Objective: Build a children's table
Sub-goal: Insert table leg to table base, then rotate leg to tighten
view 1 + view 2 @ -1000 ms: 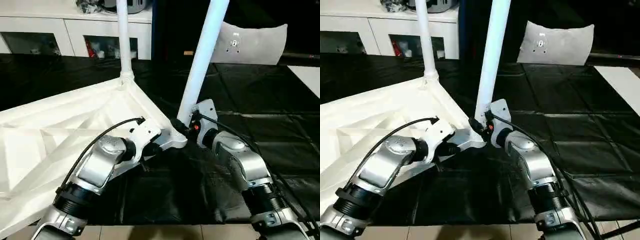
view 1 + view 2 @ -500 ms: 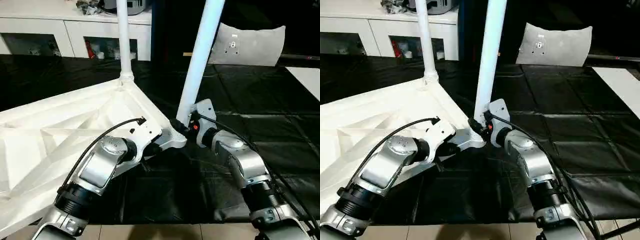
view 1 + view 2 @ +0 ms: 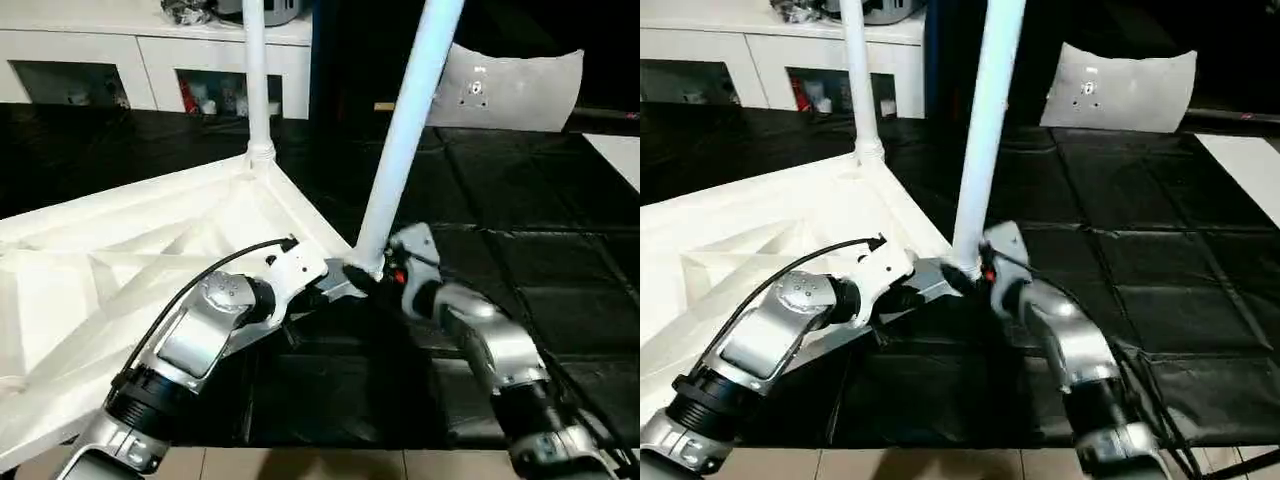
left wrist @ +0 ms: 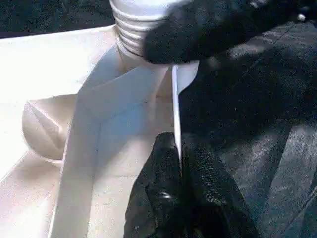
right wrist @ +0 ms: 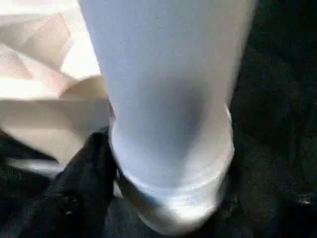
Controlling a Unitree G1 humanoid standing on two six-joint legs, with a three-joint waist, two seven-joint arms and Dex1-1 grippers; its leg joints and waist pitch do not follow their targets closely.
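You have the children's table top (image 3: 120, 290) lying upside down on the black floor mat (image 3: 520, 230), ribbed underside up, its near-right corner between your two arms. One white leg (image 3: 255, 80) already stands upright in the far corner socket. A second leg (image 3: 405, 140) rises from the near-right corner and leans toward the right at its upper end; its flared, ridged foot sits at that corner's socket.

Your left gripper (image 4: 179, 163) is pinched tight on the thin rim of the table top just beside that corner, one black finger (image 4: 161, 173) on the inner face and the other on the outer.

Your right gripper (image 5: 163, 198) sits at the base of the leaning leg, with a black finger (image 5: 84, 183) against one side of the flared end. Its fingers stand partly open, but whether they are clamping the leg or merely bracketing it you cannot tell from here.

Along the mat's far edge stands a white cabinet with glass doors (image 3: 150, 70); to the right of it a white curved panel (image 3: 510, 85) leans upright.
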